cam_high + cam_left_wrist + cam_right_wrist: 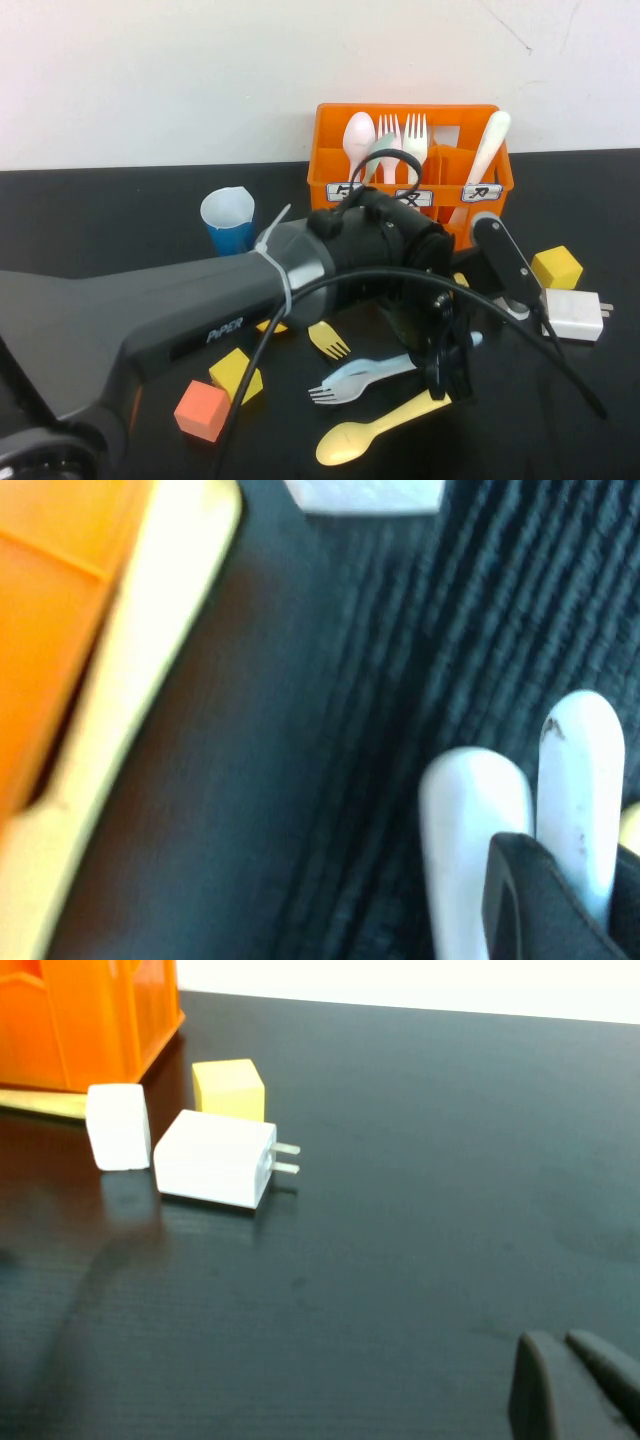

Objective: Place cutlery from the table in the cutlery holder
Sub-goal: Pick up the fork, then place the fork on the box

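The orange cutlery holder [330,185] stands at the back with a white spoon [358,138], pale forks [402,135] and a white knife [486,150] in it. On the table lie a grey piece, a yellow spoon [375,430] and a small yellow fork [329,340]. My left gripper [450,375] holds a light blue fork above the grey piece. In the left wrist view it [530,890] grips one pale handle, with another below it. My right gripper [575,1380] is shut and empty, low over bare table, and is out of the high view.
A blue cup [228,222] stands left of the holder. Yellow cubes [557,267] [237,375], an orange cube [202,410] and a white charger [575,313] lie around. A black part of my left arm shows beside the holder. My left arm covers the table's middle.
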Motion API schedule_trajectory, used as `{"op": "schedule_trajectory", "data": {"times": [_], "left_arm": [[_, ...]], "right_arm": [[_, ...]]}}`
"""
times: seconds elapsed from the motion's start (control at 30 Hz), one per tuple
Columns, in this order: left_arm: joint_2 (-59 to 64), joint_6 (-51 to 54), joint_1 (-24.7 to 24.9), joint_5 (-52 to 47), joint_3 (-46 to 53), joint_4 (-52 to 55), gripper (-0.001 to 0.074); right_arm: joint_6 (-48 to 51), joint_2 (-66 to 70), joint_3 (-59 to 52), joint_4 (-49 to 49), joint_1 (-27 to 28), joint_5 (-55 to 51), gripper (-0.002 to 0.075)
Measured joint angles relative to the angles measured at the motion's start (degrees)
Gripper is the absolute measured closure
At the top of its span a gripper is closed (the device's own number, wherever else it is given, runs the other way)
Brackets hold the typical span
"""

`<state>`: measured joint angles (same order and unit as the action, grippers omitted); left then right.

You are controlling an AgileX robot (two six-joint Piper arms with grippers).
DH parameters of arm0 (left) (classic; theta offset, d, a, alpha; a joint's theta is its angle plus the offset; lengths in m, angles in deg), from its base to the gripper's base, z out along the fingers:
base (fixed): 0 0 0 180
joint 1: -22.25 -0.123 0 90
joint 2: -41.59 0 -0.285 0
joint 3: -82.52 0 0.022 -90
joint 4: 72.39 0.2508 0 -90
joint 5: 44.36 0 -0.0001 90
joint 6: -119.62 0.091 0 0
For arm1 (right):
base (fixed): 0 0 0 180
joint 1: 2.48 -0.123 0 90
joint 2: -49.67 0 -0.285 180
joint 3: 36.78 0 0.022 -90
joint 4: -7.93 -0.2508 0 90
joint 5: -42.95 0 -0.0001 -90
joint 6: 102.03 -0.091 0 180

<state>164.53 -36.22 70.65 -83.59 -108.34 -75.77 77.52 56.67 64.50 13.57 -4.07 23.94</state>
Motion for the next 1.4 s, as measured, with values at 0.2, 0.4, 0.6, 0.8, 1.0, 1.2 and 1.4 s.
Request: {"op": "schedule_trajectory", "data": {"times": [0.2, 0.4, 0.6, 0.8, 1.0, 1.2, 1.4], "left_arm": [[-0.2, -0.5, 1.7, -0.3, 0.0, -1.1, 0.0682], [-2.7, -4.2, 1.8, 9.1, 0.1, 0.1, 0.0682], [-8.3, -10.7, 1.2, 28.9, 3.7, 0.9, 0.0682], [-12.9, -22.4, -3.1, 62.3, 18.1, 1.9, 0.0682], [-13.2, -30.3, -7.6, 90.9, 24.7, 2.0, 0.0682], [-13.2, -30.6, -9.6, 94.3, 22.7, 2.0, 0.0682], [-9.9, -30.4, -11.9, 93.4, 17.0, 2.4, 0.0682]], "right_arm": [[0.0, 0.0, 0.0, 0.0, 0.0, 0.0, 0.0729], [0.0, 0.0, 0.0, 0.0, 0.0, 0.0, 0.0729], [0.0, 0.0, 0.0, 0.0, 0.0, 0.0, 0.073], [0.0, 0.0, 0.0, 0.0, 0.0, 0.0, 0.073], [0.0, 0.0, 0.0, 0.0, 0.0, 0.0, 0.073], [0.0, 0.0, 0.0, 0.0, 0.0, 0.0, 0.073], [0.0, 0.0, 0.0, 0.0, 0.0, 0.0, 0.073]]}}
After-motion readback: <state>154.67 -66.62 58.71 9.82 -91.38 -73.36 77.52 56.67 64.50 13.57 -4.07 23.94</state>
